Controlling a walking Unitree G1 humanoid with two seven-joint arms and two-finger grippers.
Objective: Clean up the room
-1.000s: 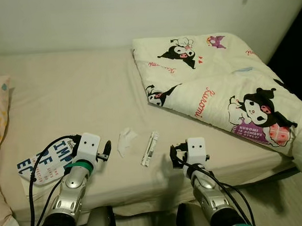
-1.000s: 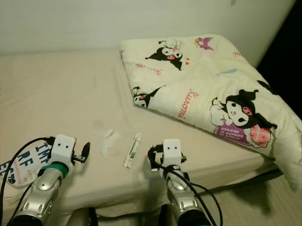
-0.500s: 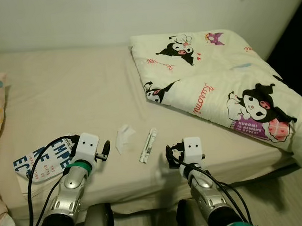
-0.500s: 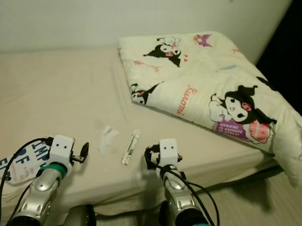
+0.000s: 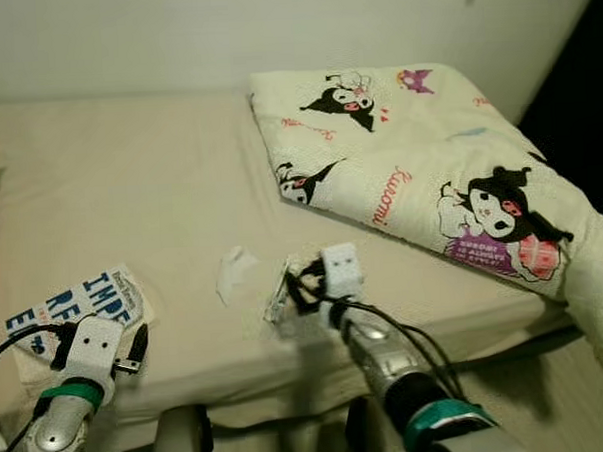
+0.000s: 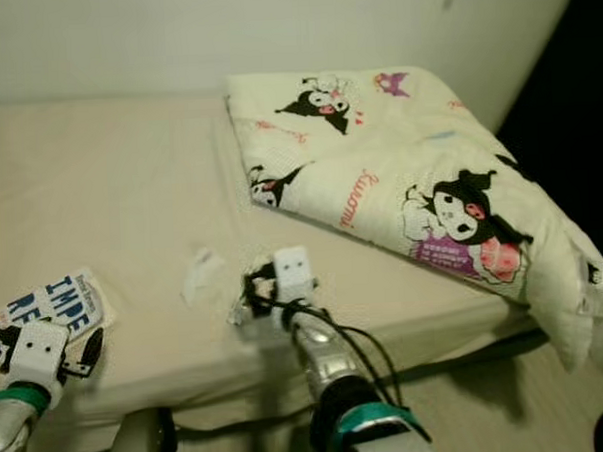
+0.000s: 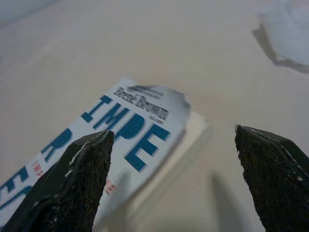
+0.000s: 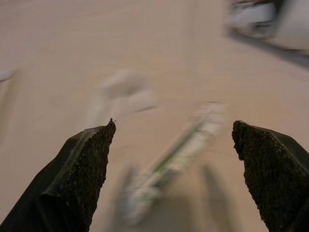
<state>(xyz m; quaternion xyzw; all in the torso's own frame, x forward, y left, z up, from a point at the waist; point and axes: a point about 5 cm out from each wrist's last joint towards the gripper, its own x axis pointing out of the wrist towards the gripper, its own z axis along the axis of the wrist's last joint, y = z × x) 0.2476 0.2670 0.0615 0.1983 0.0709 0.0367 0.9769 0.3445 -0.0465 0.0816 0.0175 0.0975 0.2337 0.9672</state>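
Observation:
A long white wrapper strip [image 8: 174,159] lies on the beige bed sheet [image 5: 130,193], and my right gripper [image 5: 298,289] hangs just over it, open, with a finger on either side. The right wrist view is blurred. A crumpled white tissue [image 5: 233,272] rests a little to the left of the strip. Near the bed's front left edge lies a white book with big blue letters [image 5: 77,301]. My left gripper [image 5: 135,349] is open just in front of that book [image 7: 120,130], holding nothing.
A folded cream blanket with black cartoon figures [image 5: 419,171] covers the bed's right half and droops over its right edge. A white wall runs behind the bed. Floor [image 5: 580,414] shows at the lower right, and a dark gap lies beyond the blanket.
My right arm has reached forward and left until its fingers straddle the wrapper strip. My left arm has dropped back toward the bed's front edge. The camera has shifted too.

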